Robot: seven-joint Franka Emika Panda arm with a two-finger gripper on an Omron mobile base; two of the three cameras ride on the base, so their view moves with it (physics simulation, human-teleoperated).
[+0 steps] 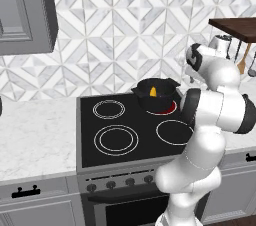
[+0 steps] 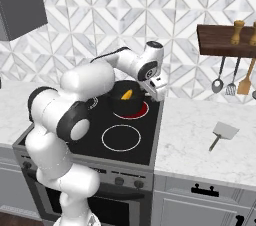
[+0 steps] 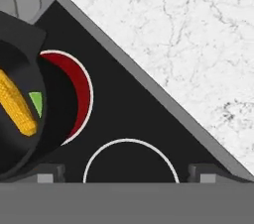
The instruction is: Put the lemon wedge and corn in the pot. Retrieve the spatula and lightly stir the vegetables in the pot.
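The small black pot [image 2: 118, 104] [image 1: 161, 101] stands on the back right burner, which glows red [image 3: 74, 82]. Inside it lies the yellow corn [image 2: 127, 94] [image 1: 153, 91] [image 3: 15, 103], with a small greenish sliver, the lemon wedge [image 3: 35, 103], beside it. My gripper [image 2: 158, 89] [image 3: 125, 174] hangs just to the right of the pot, above the stove's right edge, open and holding nothing. The spatula [image 2: 225, 131], a light-grey blade on a dark handle, lies flat on the marble counter to the right of the stove, well apart from the gripper.
Under a dark wooden shelf [image 2: 220, 45] on the right wall hang steel ladles [image 2: 218, 85] and an orange-brown wooden utensil [image 2: 245, 84]. The black cooktop [image 1: 90, 145] has other burner rings. White marble counter [image 2: 190, 145] runs along both sides.
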